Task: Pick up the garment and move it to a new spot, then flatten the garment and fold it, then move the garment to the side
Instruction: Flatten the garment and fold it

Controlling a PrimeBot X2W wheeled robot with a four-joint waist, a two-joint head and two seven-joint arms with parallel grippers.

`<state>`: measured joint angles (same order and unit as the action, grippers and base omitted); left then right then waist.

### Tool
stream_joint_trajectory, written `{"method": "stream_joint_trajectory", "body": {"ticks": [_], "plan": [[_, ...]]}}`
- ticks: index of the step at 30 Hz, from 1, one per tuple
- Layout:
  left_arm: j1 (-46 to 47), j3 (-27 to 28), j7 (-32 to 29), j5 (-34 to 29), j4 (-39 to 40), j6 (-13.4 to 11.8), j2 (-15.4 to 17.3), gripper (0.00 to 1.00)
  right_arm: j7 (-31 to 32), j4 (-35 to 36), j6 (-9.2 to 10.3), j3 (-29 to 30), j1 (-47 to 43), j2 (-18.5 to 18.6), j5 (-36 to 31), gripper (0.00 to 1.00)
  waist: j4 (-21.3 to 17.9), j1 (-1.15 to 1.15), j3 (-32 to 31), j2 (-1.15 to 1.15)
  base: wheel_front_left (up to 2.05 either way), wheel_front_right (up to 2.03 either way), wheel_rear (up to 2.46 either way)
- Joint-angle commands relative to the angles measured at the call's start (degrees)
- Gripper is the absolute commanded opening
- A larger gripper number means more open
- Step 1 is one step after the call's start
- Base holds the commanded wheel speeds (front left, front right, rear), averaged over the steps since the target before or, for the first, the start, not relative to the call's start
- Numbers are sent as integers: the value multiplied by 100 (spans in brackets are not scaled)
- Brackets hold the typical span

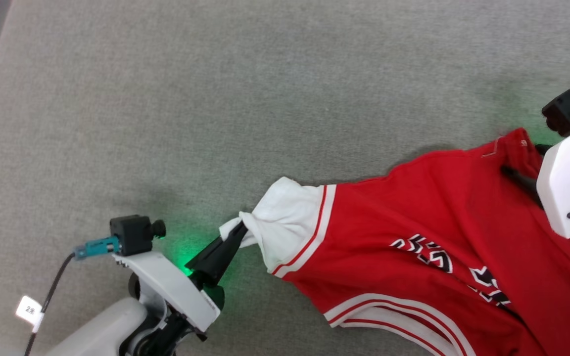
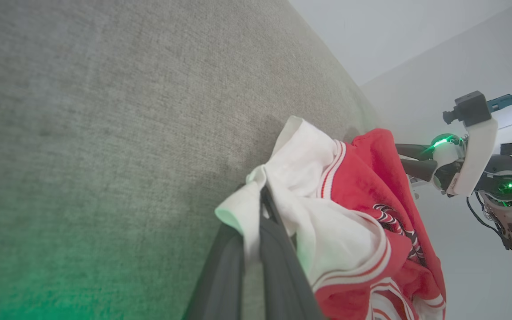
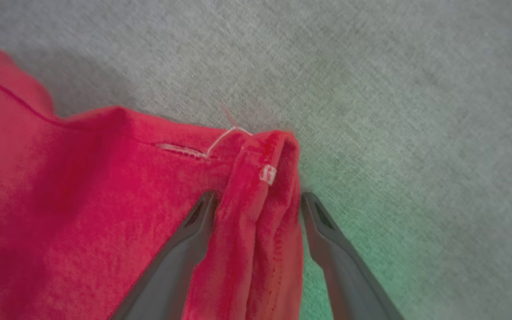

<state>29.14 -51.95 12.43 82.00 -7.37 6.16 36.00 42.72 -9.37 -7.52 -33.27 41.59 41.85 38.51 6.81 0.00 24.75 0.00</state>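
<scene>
- Cloth covering [image 1: 215, 99], grey and woven, spreads under everything. Its rough weave should drag a little on whatever is slid over it.
- Red jersey [image 1: 413, 222] lies at the right and near part of that surface, stretched between the two arms. Its white sleeve [image 1: 290, 222] points left and its body runs off the near right edge of the head view. It looks light, soft and limp, so it will probably sag and bunch wherever it is not held. Hems, sleeve cuffs and corners are the sensible places to pinch, since two spread corners keep it taut for flattening.
- Left gripper [image 1: 238, 230] is clamped on the tip of the white sleeve, with a fold of cuff squeezed between its dark fingers.
- Right gripper [image 3: 258, 200] has one finger on each side of a bunched red hem corner, at the far right of the jersey. It appears to be closing on that fold, which stands raised off the surface.
- Black numerals [image 1: 443, 257] outlined in white cross the chest. They are too creased to read in full.
- Paper tag [image 1: 30, 310] hangs on the left arm's cable. It shows a "2" and a second mark too small to tell.
- White tab [image 3: 268, 174] is sewn at the bunched hem and shows no legible writing. A loose white thread [image 3: 222, 137] lies beside it.
</scene>
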Motion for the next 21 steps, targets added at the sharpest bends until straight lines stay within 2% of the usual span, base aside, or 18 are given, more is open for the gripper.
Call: {"method": "stream_joint_trajectory", "body": {"ticks": [1,2,7,11,18,21], "plan": [[36,-36,-18,-31,-76,36,-56,0,34,-186,6,-227,-73,-24,91,24,86,0,75,0,0,0,0],[71,-40,-34,-32,-111,45,-73,0,-1,-240,6,-300,-35,-11,167,0,86,0,72,0,0,0,0],[418,177,-102,195,-202,99,-143,0,-622,-621,7,195,415,-123,277,0,36,0,9,0,0,0,0],[1124,556,-309,475,-517,88,-179,0,-1071,-1216,6,922,932,-496,33,0,-45,0,-47,0,0,0,0],[3456,1401,-830,880,-1675,-250,-443,0,-1893,-2224,7,2346,2477,-1265,-663,0,-287,0,77,0,0,0,0],[4279,1586,-786,723,-2100,-375,-492,0,-2142,-2448,8,2626,2964,-1435,-960,0,-369,0,171,0,0,0,0]]}}
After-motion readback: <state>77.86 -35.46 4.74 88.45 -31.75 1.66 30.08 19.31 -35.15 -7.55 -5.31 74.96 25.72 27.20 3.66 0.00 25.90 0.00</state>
